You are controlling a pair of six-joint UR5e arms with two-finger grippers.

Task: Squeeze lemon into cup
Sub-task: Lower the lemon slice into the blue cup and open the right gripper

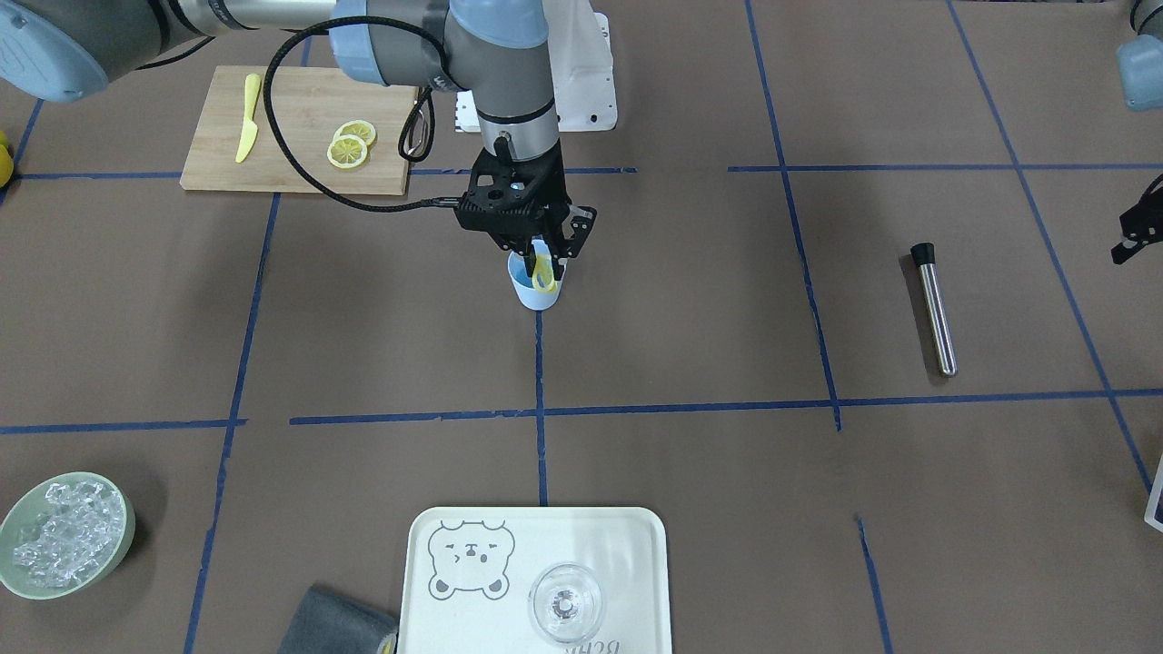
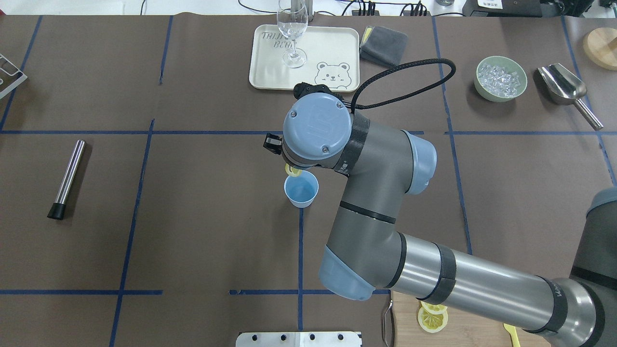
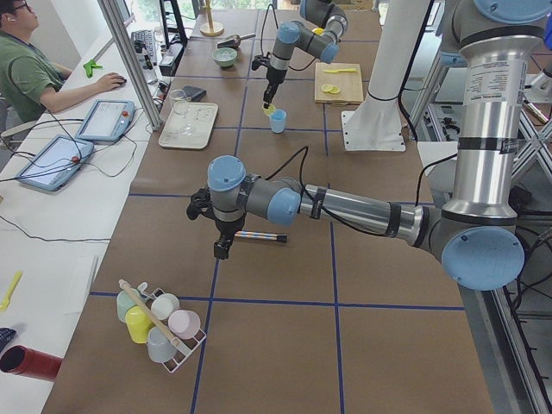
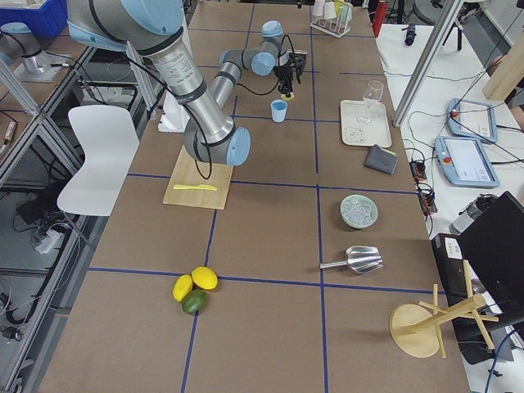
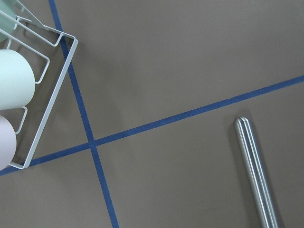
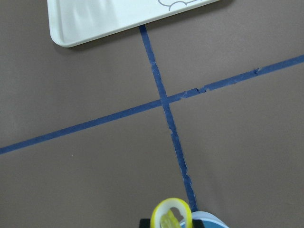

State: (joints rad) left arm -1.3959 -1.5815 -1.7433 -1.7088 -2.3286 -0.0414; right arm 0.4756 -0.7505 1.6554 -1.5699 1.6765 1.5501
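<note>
My right gripper (image 1: 542, 262) is shut on a yellow lemon slice (image 1: 545, 275), squeezed and bent between the fingers. It holds the slice just above the mouth of the small light-blue cup (image 1: 536, 292), near the cup's far rim from the robot. In the overhead view the lemon (image 2: 292, 170) peeks out under the wrist beside the cup (image 2: 301, 189). The right wrist view shows the slice (image 6: 172, 213) and the cup's rim (image 6: 209, 221) at its bottom edge. My left gripper (image 1: 1136, 232) hangs at the table's far side, wide open.
A wooden board (image 1: 291, 173) holds two lemon slices (image 1: 350, 145) and a yellow knife (image 1: 247, 118). A steel muddler (image 1: 936, 309) lies near my left gripper. A tray (image 1: 627, 563) holds a clear glass (image 1: 565, 601). A bowl of ice (image 1: 64, 534) and a cup rack (image 5: 28, 95) stand further off.
</note>
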